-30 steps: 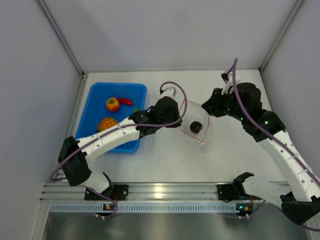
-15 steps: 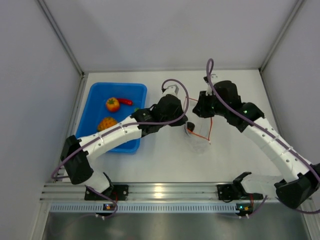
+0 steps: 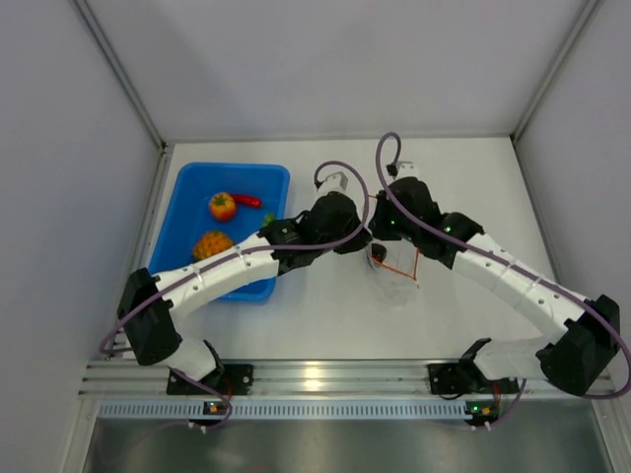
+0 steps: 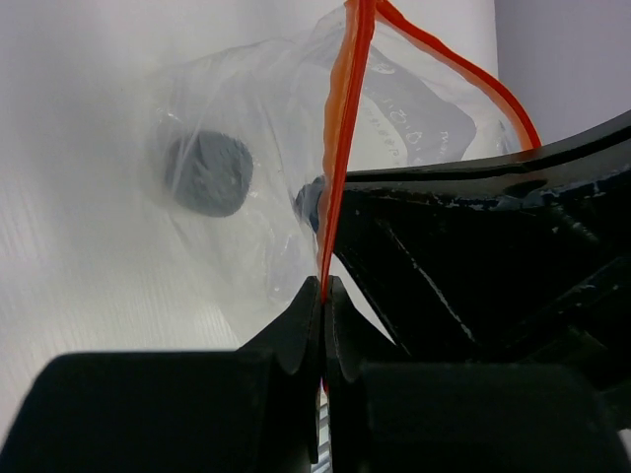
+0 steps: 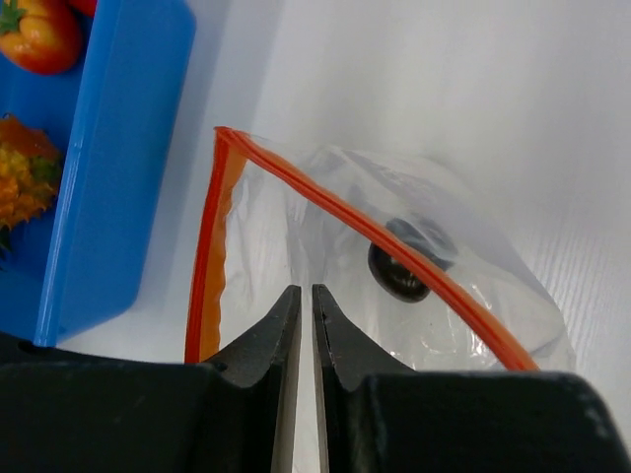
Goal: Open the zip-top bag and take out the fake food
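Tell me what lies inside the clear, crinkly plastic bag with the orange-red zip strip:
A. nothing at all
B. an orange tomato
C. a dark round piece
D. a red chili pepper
C: a dark round piece shows through the clear plastic bag, while the red chili pepper and the orange tomato lie in the blue rectangular tray.

The table [image 3: 325, 315] is lit brightly and evenly from above, with only soft shadows cast beneath the arms [image 3: 219, 273] and glare seen on the metal rail [image 3: 315, 375] at its near edge. In the wrist views the fingers [image 4: 286, 345] are rendered dark and blurred, while the zip-top bag [image 5: 493, 286] is shown sharp.
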Robot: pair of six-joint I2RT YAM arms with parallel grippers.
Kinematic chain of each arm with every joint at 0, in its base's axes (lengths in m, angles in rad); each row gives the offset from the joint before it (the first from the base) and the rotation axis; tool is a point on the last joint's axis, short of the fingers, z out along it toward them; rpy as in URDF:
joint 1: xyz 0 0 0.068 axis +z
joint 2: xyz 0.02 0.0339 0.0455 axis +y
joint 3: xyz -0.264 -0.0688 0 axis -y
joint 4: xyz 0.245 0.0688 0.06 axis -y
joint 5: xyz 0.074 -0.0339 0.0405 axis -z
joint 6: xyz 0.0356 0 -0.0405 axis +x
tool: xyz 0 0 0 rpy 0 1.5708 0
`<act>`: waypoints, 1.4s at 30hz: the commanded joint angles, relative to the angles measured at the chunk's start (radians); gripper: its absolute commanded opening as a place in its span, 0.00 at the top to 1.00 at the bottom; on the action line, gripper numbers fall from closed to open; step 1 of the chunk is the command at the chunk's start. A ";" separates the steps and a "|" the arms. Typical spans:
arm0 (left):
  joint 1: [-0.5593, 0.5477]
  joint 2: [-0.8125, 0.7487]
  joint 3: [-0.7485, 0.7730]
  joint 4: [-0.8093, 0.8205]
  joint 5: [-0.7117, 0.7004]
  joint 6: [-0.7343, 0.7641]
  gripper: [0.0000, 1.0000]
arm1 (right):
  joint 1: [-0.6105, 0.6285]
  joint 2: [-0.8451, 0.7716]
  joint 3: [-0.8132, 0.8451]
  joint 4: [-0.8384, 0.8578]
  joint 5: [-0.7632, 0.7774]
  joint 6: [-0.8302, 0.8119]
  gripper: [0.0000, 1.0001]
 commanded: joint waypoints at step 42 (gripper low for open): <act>0.005 -0.141 -0.230 0.154 -0.051 -0.063 1.00 | 0.039 0.269 -0.261 0.447 0.050 0.030 0.77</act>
